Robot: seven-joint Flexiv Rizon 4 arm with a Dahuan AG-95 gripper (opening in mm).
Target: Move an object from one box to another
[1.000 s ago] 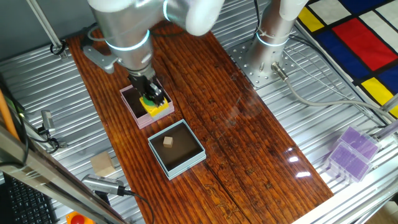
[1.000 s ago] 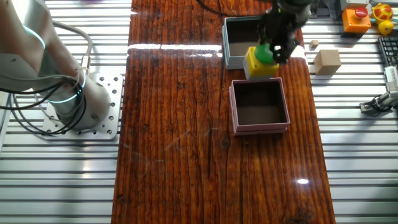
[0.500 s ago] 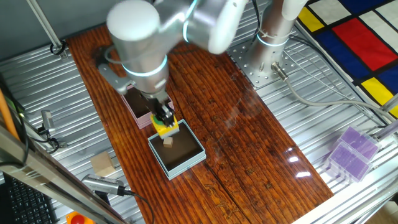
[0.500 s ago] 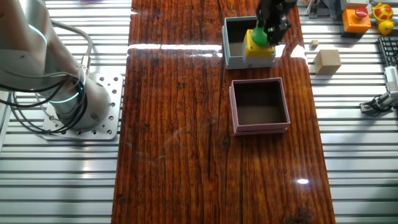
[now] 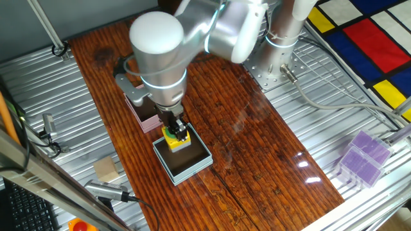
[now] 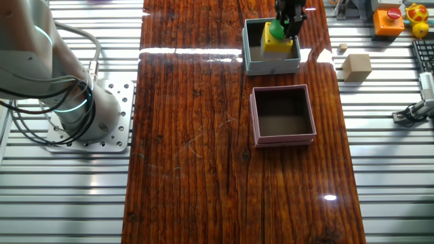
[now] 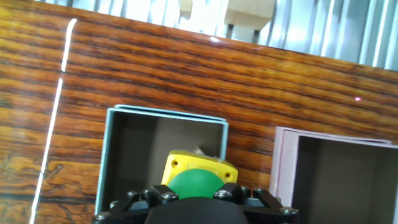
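Clamping the yellow block with a green round button on top [image 6: 276,39], the black two-finger gripper [image 5: 176,131] hangs directly above the square light blue box with dark brown lining [image 5: 200,162]; straight down is the drop. The pale pink box [image 6: 283,138] sits empty alongside.

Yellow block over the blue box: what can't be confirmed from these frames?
- Finger contact on the green knob: cut off by the hand view's bottom edge.
- The small wooden cube in the blue box: hidden beneath the block.
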